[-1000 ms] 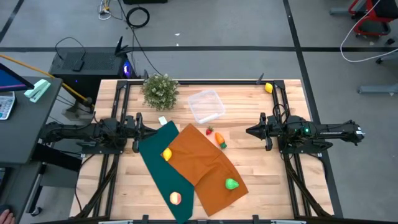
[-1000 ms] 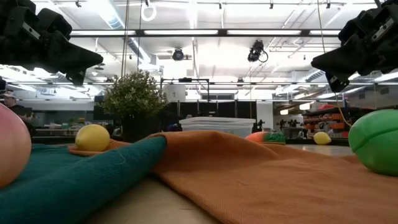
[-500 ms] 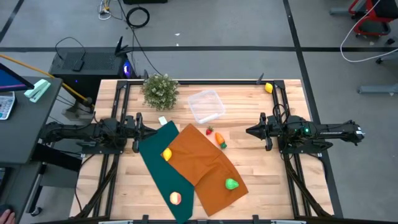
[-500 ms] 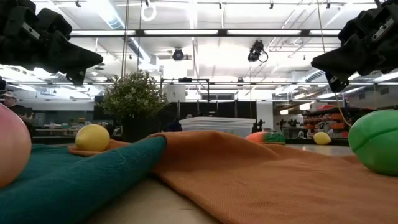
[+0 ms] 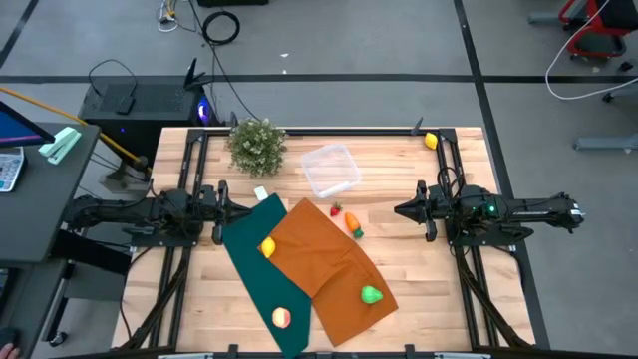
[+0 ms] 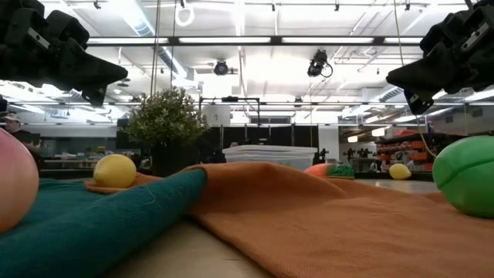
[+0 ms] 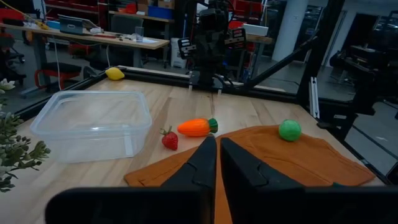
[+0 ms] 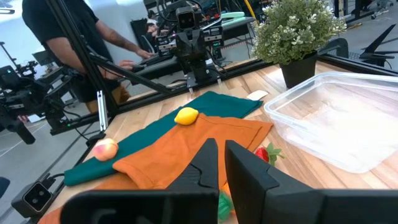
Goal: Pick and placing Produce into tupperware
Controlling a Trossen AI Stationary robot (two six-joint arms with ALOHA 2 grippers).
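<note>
The clear tupperware (image 5: 331, 170) stands on the wood table at the far middle, with nothing in it that I can see. Produce lies scattered. A yellow piece (image 5: 267, 247) and a green piece (image 5: 371, 295) rest on the orange cloth, and a peach-coloured one (image 5: 282, 318) on the green cloth. A carrot (image 5: 355, 223) and a strawberry (image 5: 337, 209) lie on bare wood near the box. Another yellow piece (image 5: 431, 141) sits at the far right corner. My left gripper (image 5: 229, 207) waits at the left, shut and level. My right gripper (image 5: 398, 209) waits at the right, shut and level.
A bushy potted plant (image 5: 257, 145) stands left of the tupperware. The orange cloth (image 5: 324, 264) overlaps the green cloth (image 5: 249, 274) in the table's middle and near part. A small white item (image 5: 261, 194) lies by the green cloth. A person (image 8: 62, 43) stands beyond the table's left side.
</note>
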